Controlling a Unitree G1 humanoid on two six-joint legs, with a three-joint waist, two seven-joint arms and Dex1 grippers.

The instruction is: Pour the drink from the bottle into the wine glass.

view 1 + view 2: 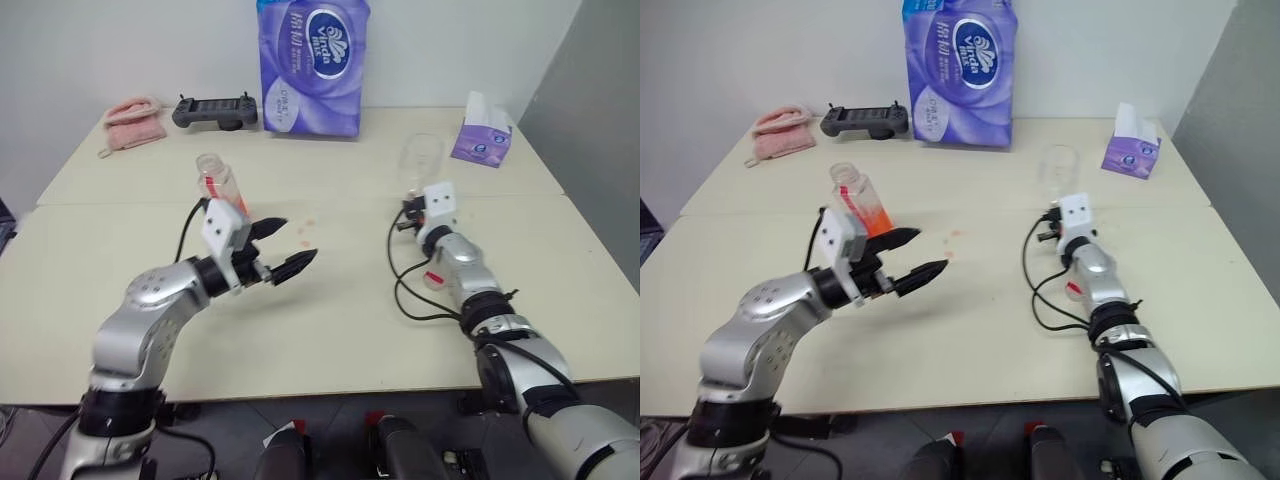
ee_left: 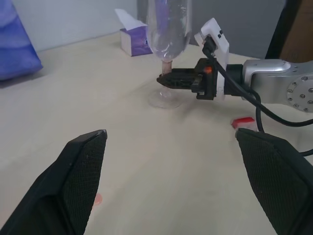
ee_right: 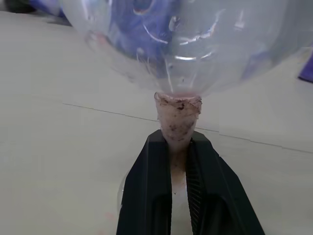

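Right wrist view shows the right gripper (image 3: 179,161) pinching the stem of the wine glass (image 3: 178,49) on the table (image 1: 350,300). Left gripper (image 1: 282,248) hangs with jaws spread just beside the uncapped bottle (image 1: 219,184), apart from it.

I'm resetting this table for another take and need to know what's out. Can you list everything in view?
bottle: 1, clear, orange-red drink, uncapped, left of centre.
wine glass: 1, clear, right of centre, stem gripped.
tissue pack: 1, purple, back centre.
tissue box: 1, purple, back right.
controller: 1, black, back left.
cloth: 1, pink, back left corner.
drops: few, orange-red, tabletop centre.
table: 1, beige.
left gripper: open, beside the bottle.
right gripper: shut on the glass stem.
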